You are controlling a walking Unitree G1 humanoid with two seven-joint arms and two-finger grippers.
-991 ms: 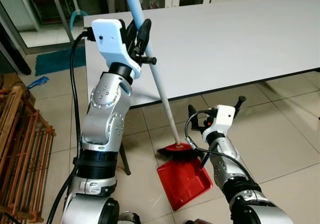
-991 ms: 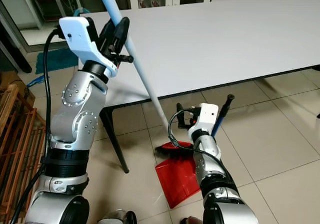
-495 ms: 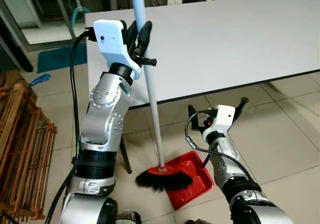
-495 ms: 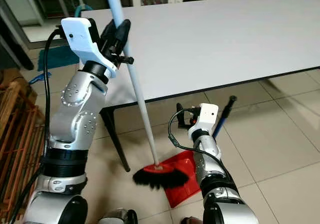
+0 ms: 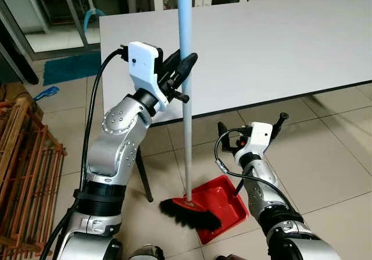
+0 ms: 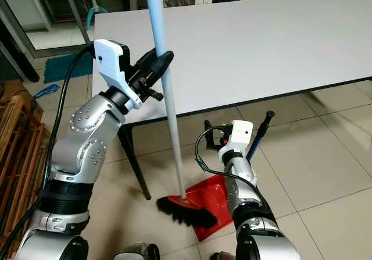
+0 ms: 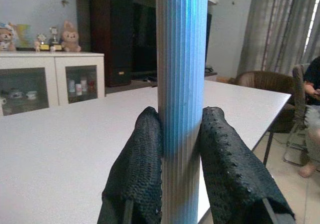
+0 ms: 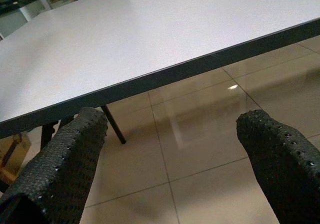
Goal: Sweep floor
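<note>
Two grippers are at work over the tiled floor (image 5: 325, 155). Nearest the robot, the right gripper (image 5: 250, 131) sits low with its two black fingers (image 8: 280, 154) spread wide apart and nothing between them; it points toward the edge of the white table (image 5: 279, 45). Just below and to the left of this gripper lies the red dustpan (image 5: 224, 210), flat on the tiles, and a dark blue handle (image 6: 258, 133) rises beside the wrist, though I cannot tell how it is held. At the dustpan's left lip rests the broom head (image 5: 190, 212), a red cap with black bristles, touching the floor and overlapping the pan's front edge. From that head the pale blue broom pole (image 5: 187, 97) stands nearly upright. Higher up, the left gripper (image 5: 185, 74) is closed tight on the pole, one black finger (image 7: 142, 169) pressed against each side of the ribbed shaft, well above the right gripper and in front of the table's near edge. To the left of the left arm stands a wooden rack (image 5: 26, 167), and beyond it a blue mat (image 5: 70, 69) lies on the floor. Past the left gripper's fingers the white tabletop stretches away to a white cabinet (image 7: 50, 78) with glass doors and small figures on top; a person (image 7: 310, 114) sits at the far side.
</note>
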